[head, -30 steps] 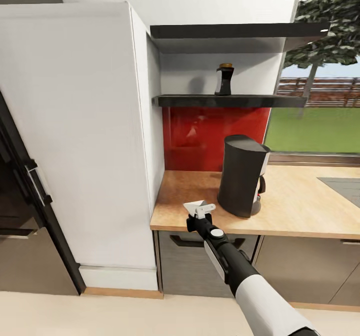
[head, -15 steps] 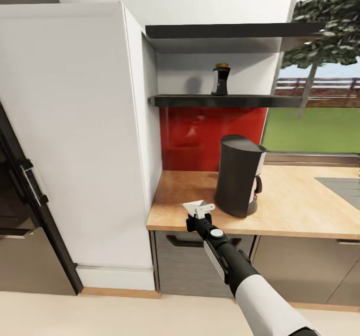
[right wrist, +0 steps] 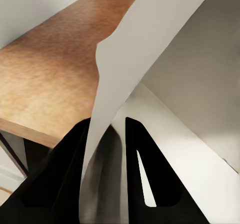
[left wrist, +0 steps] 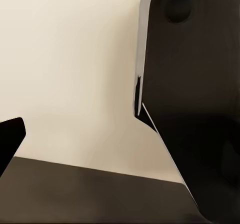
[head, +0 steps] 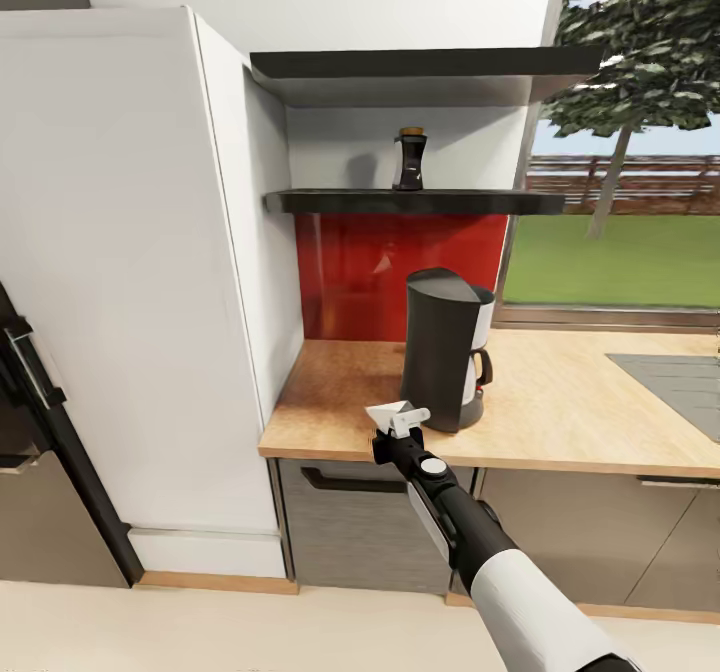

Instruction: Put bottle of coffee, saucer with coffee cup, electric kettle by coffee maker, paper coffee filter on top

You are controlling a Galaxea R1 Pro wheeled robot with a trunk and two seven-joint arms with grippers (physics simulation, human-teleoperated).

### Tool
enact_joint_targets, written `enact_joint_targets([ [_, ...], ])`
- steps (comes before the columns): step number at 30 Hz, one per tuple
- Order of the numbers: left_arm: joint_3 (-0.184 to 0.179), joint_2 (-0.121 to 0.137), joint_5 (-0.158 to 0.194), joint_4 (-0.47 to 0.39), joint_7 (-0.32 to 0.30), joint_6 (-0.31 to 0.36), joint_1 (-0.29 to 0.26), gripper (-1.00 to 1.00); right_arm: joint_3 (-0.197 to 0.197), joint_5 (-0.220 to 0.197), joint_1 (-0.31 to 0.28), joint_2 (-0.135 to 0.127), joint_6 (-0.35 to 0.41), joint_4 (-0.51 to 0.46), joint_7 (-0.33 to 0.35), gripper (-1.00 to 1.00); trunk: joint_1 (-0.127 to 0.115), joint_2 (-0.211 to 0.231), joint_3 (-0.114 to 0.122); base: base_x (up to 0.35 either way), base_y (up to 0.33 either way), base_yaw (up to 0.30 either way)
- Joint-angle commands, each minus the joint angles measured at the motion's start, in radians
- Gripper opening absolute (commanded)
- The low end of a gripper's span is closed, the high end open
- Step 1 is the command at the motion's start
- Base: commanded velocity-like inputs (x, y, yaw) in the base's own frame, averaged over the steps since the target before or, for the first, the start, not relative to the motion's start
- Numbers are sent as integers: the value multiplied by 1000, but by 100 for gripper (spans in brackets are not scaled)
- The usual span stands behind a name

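Kitchen corner. Right gripper (head: 398, 430) clenched on the paper coffee filter (head: 397, 416), held over the near edge of the kitchen countertop (head: 560, 407), just near-left of the coffee maker (head: 443, 348). Bottle of coffee (head: 408, 160) stands on the kitchen shelf (head: 420, 201) above a red backsplash (head: 395, 267). Left gripper is open and empty.

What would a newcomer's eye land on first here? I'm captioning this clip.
Probably the tall dark coffee maker on the kitchen countertop against the red backsplash. In front of it, the right gripper pinches the white paper coffee filter. The bottle of coffee stands on the kitchen shelf above.
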Motion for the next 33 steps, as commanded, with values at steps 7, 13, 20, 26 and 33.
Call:
enact_joint_targets([
  [7,0,1,7,-2,1,-2,0,100,1,-3,-1,0,5,-2,2,-100,0,-2,-2,-198,-215,0],
  [13,0,0,7,-2,2,-2,0,100,1,-3,-1,0,5,-3,2,-100,0,-2,-2,-18,-268,0],
  [20,0,-1,7,-2,2,-2,0,100,1,-3,-1,0,5,-3,2,-100,0,-2,-2,0,-275,0],
  [26,0,-1,7,-2,2,-2,0,100,1,-3,-1,0,5,-3,2,-100,0,-2,-2,0,-275,0],
  [33,0,0,7,-2,2,-1,0,100,1,-3,-1,0,5,-3,2,-100,0,-2,-2,0,-276,0],
])
